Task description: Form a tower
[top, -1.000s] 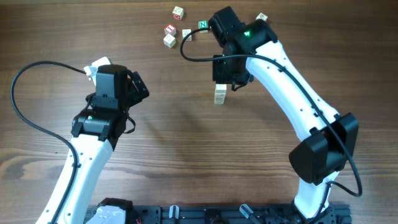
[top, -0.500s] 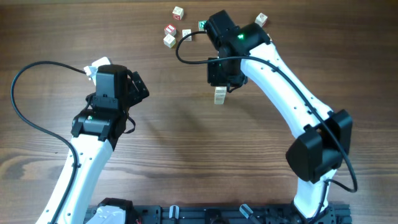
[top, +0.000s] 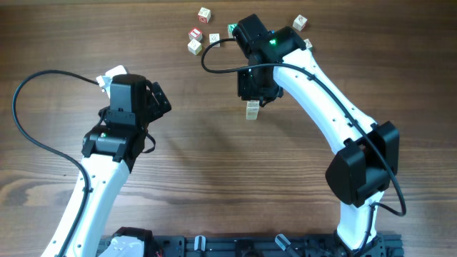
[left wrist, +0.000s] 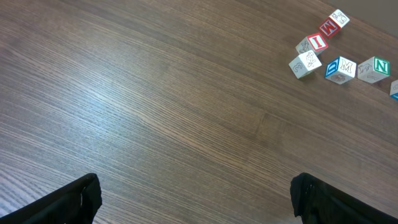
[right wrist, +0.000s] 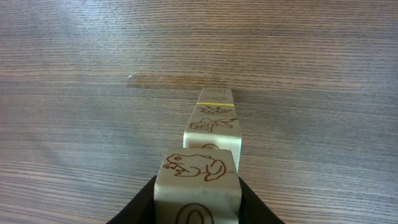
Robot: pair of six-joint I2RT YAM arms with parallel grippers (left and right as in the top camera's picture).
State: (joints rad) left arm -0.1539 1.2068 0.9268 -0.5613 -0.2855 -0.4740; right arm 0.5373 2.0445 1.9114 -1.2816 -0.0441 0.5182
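Pale wood meets black plastic as the right gripper (right wrist: 198, 202) pinches a frog cube (right wrist: 198, 169) by two opposite sides, its fingers (right wrist: 142, 208) drawn in narrow to the block's width. The side grip leaves the underside bare, apparently so that the block can seat flat on whatever is below.

Directly beneath the gripper runs the tower (right wrist: 213, 124), a single file of letter cubes dropping away from the wrist camera towards the table (left wrist: 155, 112). At least two blocks show under the held one, their edges roughly square with it. The held cube looks centred on the column, which suggests placing is the step in hand. Whether its base already touches the block beneath cannot be told from either view. The overhead camera shows only the column's foot poking out just in front of the gripper body.

Across the table, the left gripper (left wrist: 196, 202) hangs with its jaws spread as wide as they go and nothing between them. Only bare wood grain lies under it, so it reads as parked out of the way while the other arm works.

Ahead of that idle gripper and off to its right, well apart from it, lie the loose cubes (left wrist: 340, 67). An M and a green N show among them, most likely stock for later storeys.

Releasing will call for a straight, gentle opening, since a narrow stack like this would topple at a sideways nudge.
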